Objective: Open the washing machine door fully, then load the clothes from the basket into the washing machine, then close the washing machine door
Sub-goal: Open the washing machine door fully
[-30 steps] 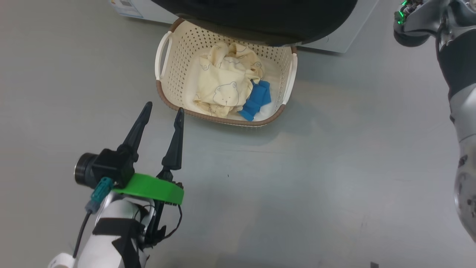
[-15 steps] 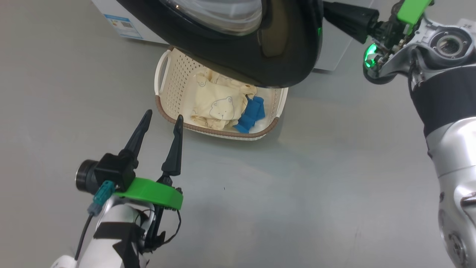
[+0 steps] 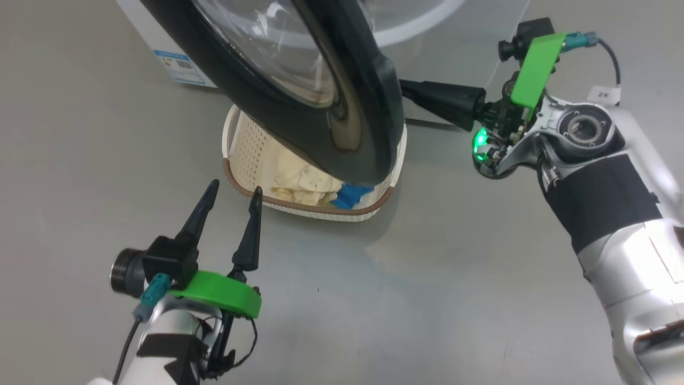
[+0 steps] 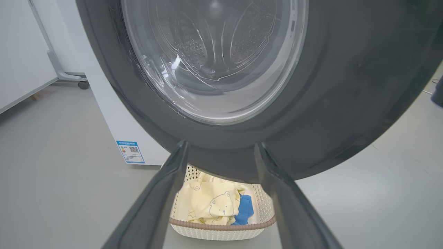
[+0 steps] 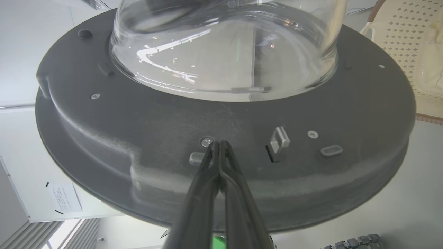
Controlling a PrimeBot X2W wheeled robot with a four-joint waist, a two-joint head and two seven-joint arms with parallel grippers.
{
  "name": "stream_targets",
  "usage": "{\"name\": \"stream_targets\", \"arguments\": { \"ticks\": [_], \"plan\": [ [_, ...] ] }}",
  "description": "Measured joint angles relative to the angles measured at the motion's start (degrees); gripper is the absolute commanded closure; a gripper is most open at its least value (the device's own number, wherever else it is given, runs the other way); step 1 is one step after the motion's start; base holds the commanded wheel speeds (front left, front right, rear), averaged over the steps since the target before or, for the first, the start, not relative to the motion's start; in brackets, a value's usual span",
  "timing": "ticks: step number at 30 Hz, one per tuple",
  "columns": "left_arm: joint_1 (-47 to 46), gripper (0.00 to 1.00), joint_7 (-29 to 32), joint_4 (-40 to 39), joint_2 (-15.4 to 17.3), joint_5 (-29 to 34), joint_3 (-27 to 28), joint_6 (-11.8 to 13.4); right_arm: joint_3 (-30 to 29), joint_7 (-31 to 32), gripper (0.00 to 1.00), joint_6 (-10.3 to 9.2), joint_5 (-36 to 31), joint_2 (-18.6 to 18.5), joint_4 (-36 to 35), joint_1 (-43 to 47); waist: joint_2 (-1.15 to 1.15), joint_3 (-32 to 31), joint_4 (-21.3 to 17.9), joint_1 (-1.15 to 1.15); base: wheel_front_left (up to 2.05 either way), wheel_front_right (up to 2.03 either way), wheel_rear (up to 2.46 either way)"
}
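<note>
Black plastic fingers of the left gripper (image 3: 235, 185) stand wide apart and empty, just short of the near-left corner of the basket (image 3: 320, 209), which sits on the floor (image 3: 427, 294). Step in hand, as judged: swinging the washing machine door (image 3: 342, 123) fully open. It is part open and overhangs the basket, covering its far half in the head view. Beyond the basket and to its right, the right gripper (image 5: 218, 142) has its fingers pressed together on nothing, tips set against the door's inner face beside a screw (image 5: 206, 141) (latch hook (image 5: 278, 138) just alongside). Recommended: bear squarely on the moulded face, push along the hinge arc, avoid sliding onto the glass bowl (image 5: 225, 52) or snagging the latch. Basket contents: the clothes (image 4: 211, 204), pale yellow bear-print with a blue piece toward the basket's right side; none loaded yet. Behind the basket stands the washing machine (image 4: 114, 121), white.
</note>
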Motion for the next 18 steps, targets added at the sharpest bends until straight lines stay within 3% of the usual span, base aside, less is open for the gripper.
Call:
{"name": "stream_targets", "arguments": {
  "ticks": [18],
  "plan": [
    [1.33, 0.00, 0.00, 2.37, 0.02, 0.92, 0.08, 0.05, 12.93, -7.35, 1.00, 0.00, 12.18, 0.07, -5.15, 5.75, 0.00, -3.97, 0.62, 0.00, 0.00, 0.00, 0.00]
  ]
}}
